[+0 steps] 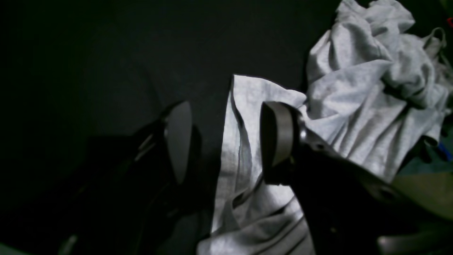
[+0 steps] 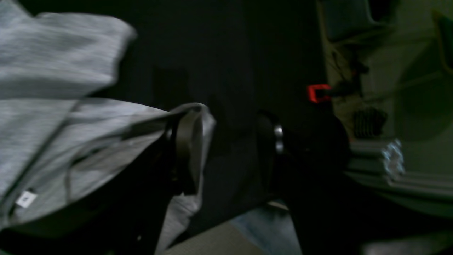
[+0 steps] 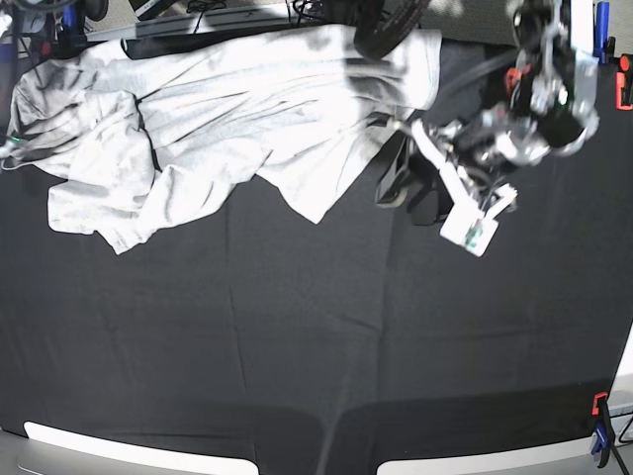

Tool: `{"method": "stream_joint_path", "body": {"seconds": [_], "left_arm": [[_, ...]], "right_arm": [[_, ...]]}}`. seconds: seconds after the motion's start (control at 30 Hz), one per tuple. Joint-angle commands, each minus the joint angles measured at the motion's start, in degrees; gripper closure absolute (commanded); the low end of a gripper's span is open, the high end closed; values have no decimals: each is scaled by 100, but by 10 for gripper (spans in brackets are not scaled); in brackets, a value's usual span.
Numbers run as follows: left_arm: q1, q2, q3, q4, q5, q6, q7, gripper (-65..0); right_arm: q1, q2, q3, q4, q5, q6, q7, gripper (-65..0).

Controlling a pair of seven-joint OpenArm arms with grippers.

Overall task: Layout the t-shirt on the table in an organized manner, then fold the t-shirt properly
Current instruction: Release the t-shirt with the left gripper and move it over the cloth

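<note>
- Although the t-shirt [image 3: 227, 109] is on the table [image 3: 297, 336], it lies bunched along the far edge, with the black cloth in front of it bare; taking the shirt as the landmark, what follows runs from its left end to its right in the base view.
- Left end: the fabric is heaped in thick folds by the far left corner, one lobe sagging toward the viewer. No lettering shows on it.
- Middle: a flatter stretch runs along the far edge, with a pointed corner hanging nearest the viewer.
- Right end: the left gripper [image 1: 226, 141] hovers just at this edge, its jaws standing apart. One finger is over the cloth and the other over bare table, and nothing is pinched.
- The right gripper [image 2: 226, 148] also has its jaws apart. In its blurred wrist view a hem seems to drape over one finger [image 2: 184, 141], but I cannot say it is held.
- A red clamp [image 2: 317, 92] sits at the table edge, beyond the shirt.
- Progress, as I judge it: layout is barely begun. Sleeves, hem and collar are not spread out, so flattening remains, and all the folding after it.
</note>
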Motion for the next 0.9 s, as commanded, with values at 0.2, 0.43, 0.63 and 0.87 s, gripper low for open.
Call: {"method": "stream_joint_path", "body": {"seconds": [0.2,0.43,0.63,0.87], "left_arm": [[-994,546,-2,-1480,-1178,-710,476,-293],[-1753,1224,2,-3198,-1117,-1281,846,-293],[-2240,1287,2,-4704,114,-1318,-26,-293],[-2487,1311,2,-5657,-229,-1325,219,-293]], "right_arm": [[26,127,210,90,372,-37,105,-246],[26,125,210,90,496,-37,103,-246],[26,125,210,90,496,-37,87,-246],[26,127,210,90,496,-37,92,-246]]}}
